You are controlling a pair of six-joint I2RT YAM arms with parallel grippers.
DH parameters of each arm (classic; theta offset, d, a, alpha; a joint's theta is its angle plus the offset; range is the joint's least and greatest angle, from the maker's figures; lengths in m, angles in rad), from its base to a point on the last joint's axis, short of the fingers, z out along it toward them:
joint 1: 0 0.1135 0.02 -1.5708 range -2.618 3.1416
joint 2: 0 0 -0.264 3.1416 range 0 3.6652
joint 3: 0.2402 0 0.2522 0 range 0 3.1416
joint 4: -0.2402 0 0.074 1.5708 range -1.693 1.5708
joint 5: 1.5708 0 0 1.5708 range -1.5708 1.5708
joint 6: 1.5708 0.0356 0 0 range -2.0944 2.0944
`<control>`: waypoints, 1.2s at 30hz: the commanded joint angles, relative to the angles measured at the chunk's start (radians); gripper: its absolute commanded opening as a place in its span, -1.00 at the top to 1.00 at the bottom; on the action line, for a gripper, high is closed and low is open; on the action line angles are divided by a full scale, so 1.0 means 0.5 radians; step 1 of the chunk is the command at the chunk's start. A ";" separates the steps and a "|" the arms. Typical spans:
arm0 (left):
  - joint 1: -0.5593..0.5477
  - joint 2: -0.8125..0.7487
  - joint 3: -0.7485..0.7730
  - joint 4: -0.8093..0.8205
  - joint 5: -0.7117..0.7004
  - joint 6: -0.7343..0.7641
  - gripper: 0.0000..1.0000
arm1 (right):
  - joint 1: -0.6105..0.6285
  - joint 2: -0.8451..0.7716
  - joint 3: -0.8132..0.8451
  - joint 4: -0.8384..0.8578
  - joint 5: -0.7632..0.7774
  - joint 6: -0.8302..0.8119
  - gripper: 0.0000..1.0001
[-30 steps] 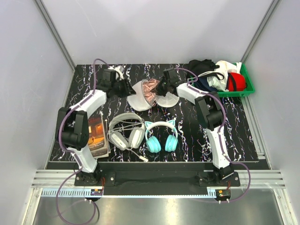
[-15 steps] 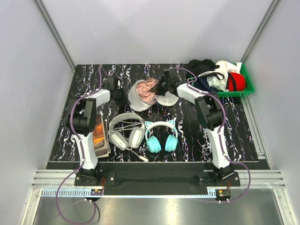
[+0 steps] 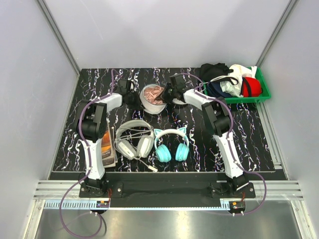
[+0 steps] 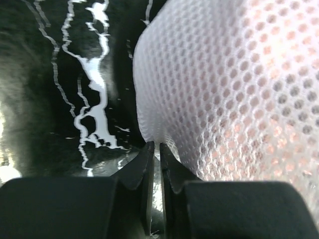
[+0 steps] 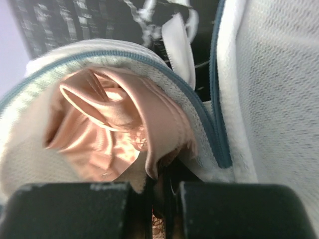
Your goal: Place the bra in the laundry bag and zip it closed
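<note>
On the bench (image 3: 249,134), near the middle of its far edge, the laundry bag (image 3: 145,103) sits with its mouth gaping. The bra (image 3: 155,93) is bunched inside it, though a pink fold spills over the rim, so the packing looks nearly done rather than finished. The left claw (image 4: 155,149) is pinched narrow on the mesh at the bag's left side. The right claw (image 5: 163,179) is closed tight on that pink fold at the opposite rim. The zip (image 5: 149,62) lies unfastened wherever it shows, so tucking in the fold and zipping the bag shut are, I judge, left to do.
</note>
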 commanded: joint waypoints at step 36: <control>-0.419 -0.599 0.366 -0.018 -0.395 0.600 0.29 | -0.129 -0.690 -0.010 -1.031 1.262 -0.549 -0.54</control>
